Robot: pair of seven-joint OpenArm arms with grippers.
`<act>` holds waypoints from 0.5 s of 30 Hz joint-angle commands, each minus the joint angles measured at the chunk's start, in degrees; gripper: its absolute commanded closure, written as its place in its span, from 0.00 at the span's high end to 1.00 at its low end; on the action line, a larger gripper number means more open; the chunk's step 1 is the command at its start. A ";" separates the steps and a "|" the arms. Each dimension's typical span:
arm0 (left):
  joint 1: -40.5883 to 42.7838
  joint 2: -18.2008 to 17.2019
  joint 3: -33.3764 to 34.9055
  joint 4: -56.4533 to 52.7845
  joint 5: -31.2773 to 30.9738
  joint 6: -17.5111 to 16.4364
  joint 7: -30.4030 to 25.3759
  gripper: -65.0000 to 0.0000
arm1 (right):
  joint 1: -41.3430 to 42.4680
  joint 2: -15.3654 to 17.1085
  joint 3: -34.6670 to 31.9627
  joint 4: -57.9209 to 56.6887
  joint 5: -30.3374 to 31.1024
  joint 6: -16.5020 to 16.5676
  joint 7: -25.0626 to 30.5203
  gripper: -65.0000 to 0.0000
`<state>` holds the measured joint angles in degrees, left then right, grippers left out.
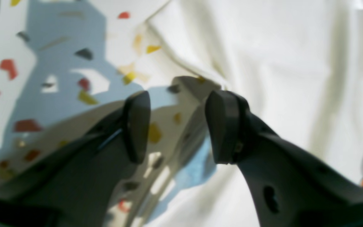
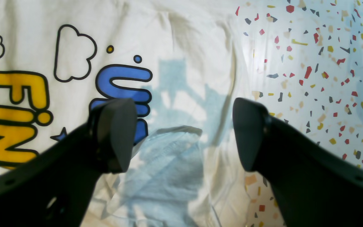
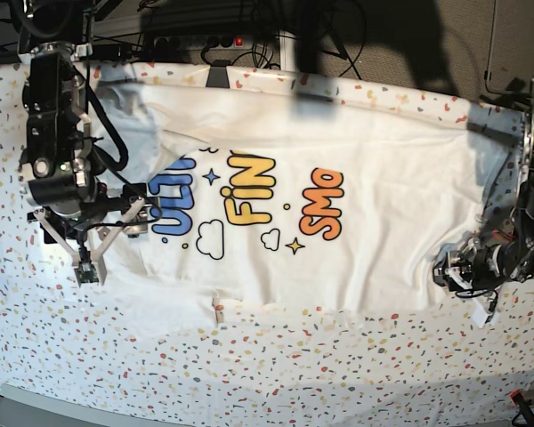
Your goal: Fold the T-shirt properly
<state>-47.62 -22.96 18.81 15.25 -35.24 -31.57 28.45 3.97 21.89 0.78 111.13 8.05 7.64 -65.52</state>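
Across the counter (image 3: 267, 374) lies one T-shirt (image 3: 338, 160); two pincers, left (image 1: 175, 126) and right (image 2: 181, 132), gape released, print partly hidden

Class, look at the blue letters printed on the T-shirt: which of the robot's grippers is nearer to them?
Right. The right gripper hovers open right beside the blue letters on the T-shirt; the left gripper sits at the shirt's opposite edge, far from them.

T-shirt (image 3: 338, 222) spread flat, covers most of surface (image 3: 276, 374). Bare strip along near edge and left edge: free passage. Cables, dark gear (image 3: 249, 27) crowd far edge. Right gripper (image 3: 116, 227) over shirt's left end; left gripper (image 3: 458, 271) at shirt's right corner, near right edge.
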 commanded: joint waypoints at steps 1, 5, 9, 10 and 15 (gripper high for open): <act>-2.10 -0.72 -0.07 1.18 -1.57 -0.44 -1.57 0.46 | 1.07 0.61 0.39 0.81 -0.33 0.11 0.72 0.72; -2.08 -0.68 -0.07 2.12 -1.92 -1.16 -3.45 0.46 | 1.07 0.61 0.39 0.81 -0.33 0.11 0.74 0.72; -1.75 -0.70 -0.07 2.12 -1.90 -1.53 -2.29 0.46 | 1.07 0.61 0.39 0.81 -0.33 0.11 0.74 0.72; -1.66 -0.68 -0.07 2.12 -1.90 -1.53 -1.86 0.46 | 1.07 0.61 0.39 0.81 -0.33 0.11 0.74 0.72; -0.94 -0.57 -0.07 2.12 -1.11 -1.49 -4.79 0.46 | 1.07 0.61 0.39 0.81 -0.33 0.11 0.70 0.72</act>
<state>-46.52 -22.85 18.81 16.40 -35.51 -32.82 24.60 3.97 21.89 0.78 111.13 8.08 7.64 -65.52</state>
